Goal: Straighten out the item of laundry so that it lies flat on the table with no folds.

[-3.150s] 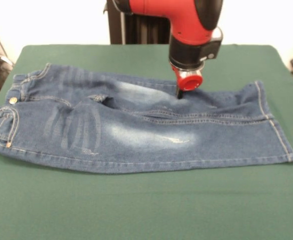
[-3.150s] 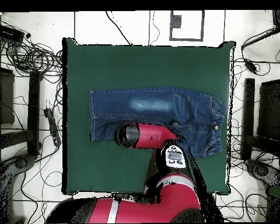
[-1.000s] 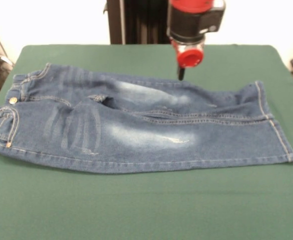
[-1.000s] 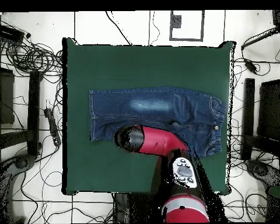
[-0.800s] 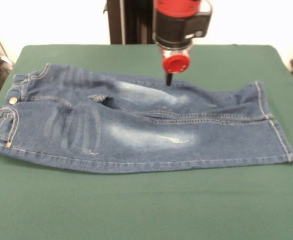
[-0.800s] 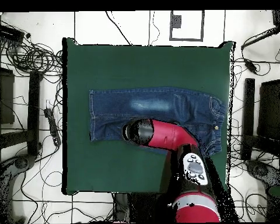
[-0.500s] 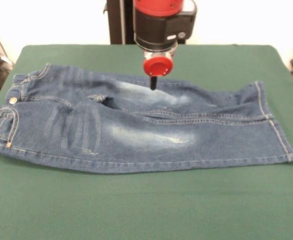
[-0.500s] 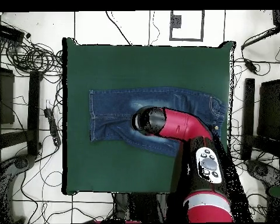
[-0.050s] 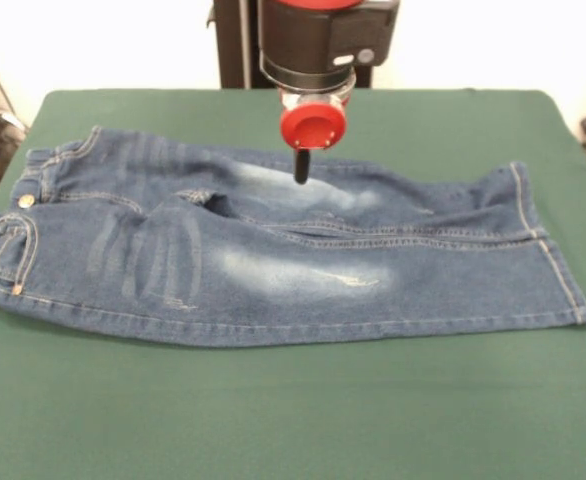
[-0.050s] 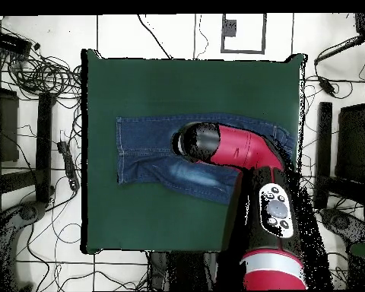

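A: So, where does the small pair of blue denim jeans with faded whitish patches [image 9: 273, 250] sit?

B: Lengthwise across the middle of the large dark green felt-covered surface [image 9: 293, 420], waistband at the picture's left in the front view, hems at the right. The 2 legs lie side by side, and the far one overlaps the near one along the inseam. There is a small pucker near the crotch.

A: And the red and black gripper [image 9: 301, 168]?

B: It hangs over the near leg close to the inseam, with only 1 dark tip showing under the red cap. Whether the fingers are wide or narrow I cannot tell. The overhead view hides them under the arm [image 10: 231, 148]. They appear apart from the cloth, though that is hard to judge.

A: What could go wrong?

B: I judge 2 risks. If it pinches both layers at the overlap, dragging would shift the whole garment and leave the fold. If it pulls toward the waistband, the denim could bunch into a new crease.
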Available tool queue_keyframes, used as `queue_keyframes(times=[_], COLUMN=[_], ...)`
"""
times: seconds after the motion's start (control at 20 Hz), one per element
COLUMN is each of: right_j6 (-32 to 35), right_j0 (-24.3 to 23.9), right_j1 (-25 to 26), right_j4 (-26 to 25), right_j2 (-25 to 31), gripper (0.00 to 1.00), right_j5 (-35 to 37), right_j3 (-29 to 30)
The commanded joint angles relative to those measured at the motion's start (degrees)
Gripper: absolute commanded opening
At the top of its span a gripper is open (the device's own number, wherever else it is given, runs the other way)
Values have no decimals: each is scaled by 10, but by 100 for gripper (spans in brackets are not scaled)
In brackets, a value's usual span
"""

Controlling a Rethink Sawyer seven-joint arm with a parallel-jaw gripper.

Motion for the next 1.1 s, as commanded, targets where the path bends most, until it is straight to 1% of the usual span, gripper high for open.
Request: queue_keyframes(times=[0.05,0.25,0.5,0.75,1.1], right_j6=[-40,-36,-12,25,57], right_j0=[18,18,32,48,71], right_j1=[41,53,63,61,56], right_j4=[-7,-4,1,22,34], right_j2=[49,52,46,47,36], gripper=[0,0,0,0,0], right_j5=[53,32,29,22,4], right_j3=[-31,-25,-29,-9,14])
